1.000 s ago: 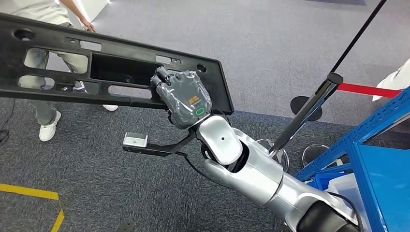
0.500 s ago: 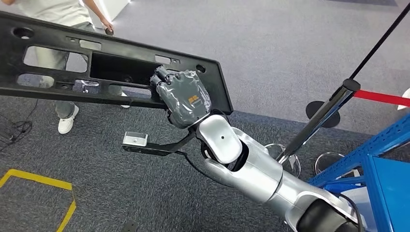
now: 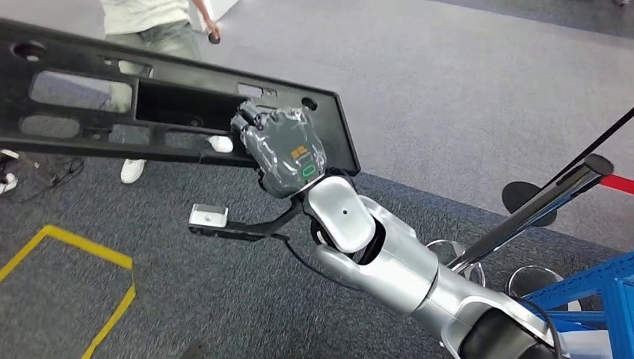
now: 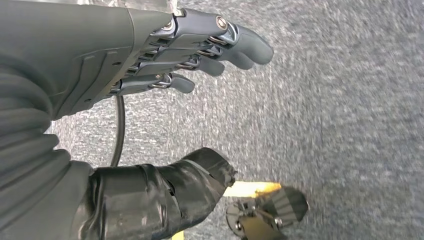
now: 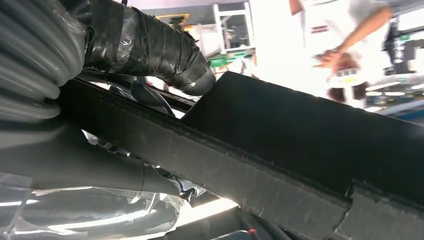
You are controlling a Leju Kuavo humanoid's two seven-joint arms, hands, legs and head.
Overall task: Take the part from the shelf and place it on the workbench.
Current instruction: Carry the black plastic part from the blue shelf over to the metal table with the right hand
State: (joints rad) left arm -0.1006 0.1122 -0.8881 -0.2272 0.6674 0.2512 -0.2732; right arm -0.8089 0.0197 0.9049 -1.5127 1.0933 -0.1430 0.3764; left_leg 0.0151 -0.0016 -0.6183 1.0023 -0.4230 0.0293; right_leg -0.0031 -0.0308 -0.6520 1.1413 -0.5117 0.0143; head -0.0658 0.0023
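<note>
Swung sideways with the whole view since a second ago: yellow floor tape (image 3: 90, 254) now further into frame, red barrier strap (image 3: 617, 182) pushed to the edge, blue shelf (image 3: 598, 295) reduced to a corner behind the right arm. Unchanged against the right robot hand (image 3: 284, 149): long black part (image 3: 97, 97), carried in the air over grey carpet (image 3: 448, 90), reaching far out to the left of the robot hand and ending just to its right. Right robot hand clamped on the part's near edge close to that end, fingers (image 3: 250, 120) hooked into a rectangular opening. Thumb taped in black (image 5: 150, 47), pressed on the part's underside in the right wrist view. Left robot hand (image 4: 150, 65) empty, fingers apart, hanging over carpet. Person in white shoes (image 3: 149, 19) beyond the part.
</note>
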